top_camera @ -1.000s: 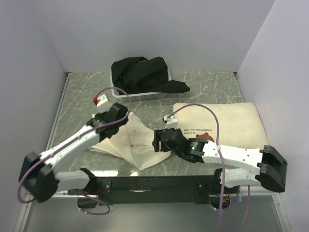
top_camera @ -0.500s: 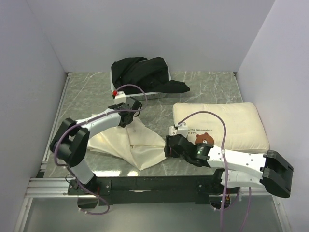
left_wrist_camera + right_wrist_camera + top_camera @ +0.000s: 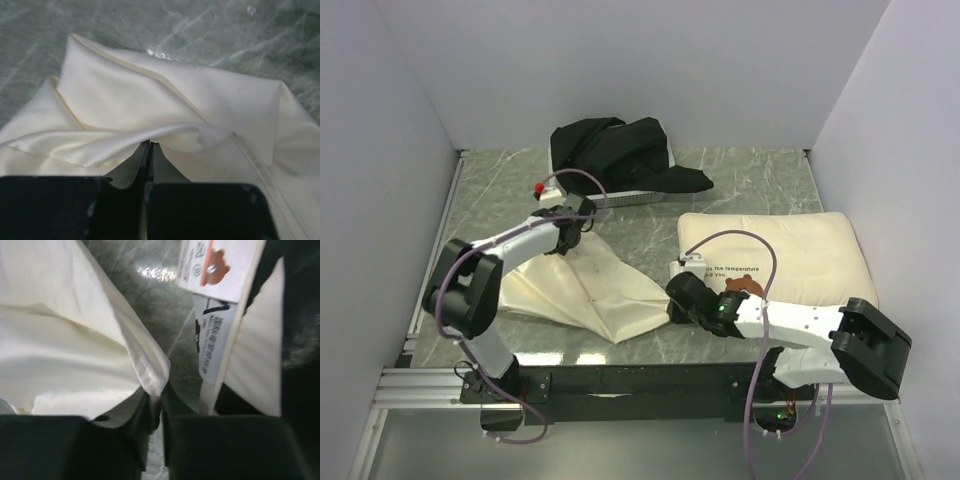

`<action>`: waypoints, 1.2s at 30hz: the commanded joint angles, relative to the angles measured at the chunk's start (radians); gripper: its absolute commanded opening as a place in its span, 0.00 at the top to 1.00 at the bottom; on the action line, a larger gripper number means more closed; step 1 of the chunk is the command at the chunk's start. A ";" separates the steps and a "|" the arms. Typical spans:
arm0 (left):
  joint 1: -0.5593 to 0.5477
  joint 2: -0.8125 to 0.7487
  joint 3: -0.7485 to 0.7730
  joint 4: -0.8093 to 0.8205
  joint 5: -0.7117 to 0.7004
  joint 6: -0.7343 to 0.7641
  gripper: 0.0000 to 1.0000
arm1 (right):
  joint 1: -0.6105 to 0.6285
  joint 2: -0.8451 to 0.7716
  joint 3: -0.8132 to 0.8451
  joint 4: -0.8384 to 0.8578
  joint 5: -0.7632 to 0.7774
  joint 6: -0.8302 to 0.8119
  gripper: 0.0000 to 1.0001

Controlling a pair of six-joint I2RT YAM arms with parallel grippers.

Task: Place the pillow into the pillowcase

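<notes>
The pillowcase (image 3: pixel 585 290) lies wrinkled and flat on the table, left of centre. My left gripper (image 3: pixel 570 238) sits at its far corner; in the left wrist view the gripper (image 3: pixel 150 145) is shut, with a fold of the pillowcase (image 3: pixel 150 95) pinched at the tips. My right gripper (image 3: pixel 675 298) is at the cloth's right corner. In the right wrist view that gripper (image 3: pixel 161 395) is shut on the hemmed corner of the pillowcase (image 3: pixel 65 340). The pillow (image 3: pixel 790 250) lies flat to the right, its bear print partly hidden by the right arm. Its edge (image 3: pixel 252 350) and tags show beside the right fingers.
A white basket (image 3: pixel 610 197) holding a heap of black cloth (image 3: pixel 620 150) stands at the back, just beyond the left gripper. Grey walls close in the marbled green table (image 3: pixel 750 180) on three sides. The arms' black base rail runs along the near edge.
Both grippers have shut on the pillowcase. The left arm folded up and moved its gripper onto the far corner. The right gripper slid a little right onto the near-right corner.
</notes>
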 commanded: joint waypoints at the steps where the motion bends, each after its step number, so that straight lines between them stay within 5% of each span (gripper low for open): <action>1: 0.069 -0.171 0.042 -0.035 -0.017 0.063 0.99 | -0.051 -0.042 0.031 0.016 -0.007 -0.019 0.88; 5: 0.129 -0.316 0.087 -0.065 0.007 0.080 0.99 | -0.109 -0.066 0.162 -0.064 -0.012 -0.077 0.95; 9: 0.206 -0.500 0.285 -0.110 0.036 0.148 0.99 | -0.180 -0.052 0.394 -0.171 0.037 -0.161 0.97; 15: 0.221 -0.694 0.540 -0.027 0.044 0.267 0.99 | -0.339 0.082 0.926 -0.367 0.059 -0.289 1.00; 22: 0.221 -0.844 0.618 0.198 0.064 0.306 0.99 | -0.458 0.230 1.645 -0.601 0.060 -0.336 1.00; 27: 0.221 -0.898 0.653 0.310 0.122 0.303 0.99 | -0.495 0.178 1.770 -0.506 0.041 -0.384 1.00; 36: 0.220 -0.883 0.713 0.402 0.146 0.337 0.99 | -0.493 0.121 1.598 -0.254 -0.153 -0.349 1.00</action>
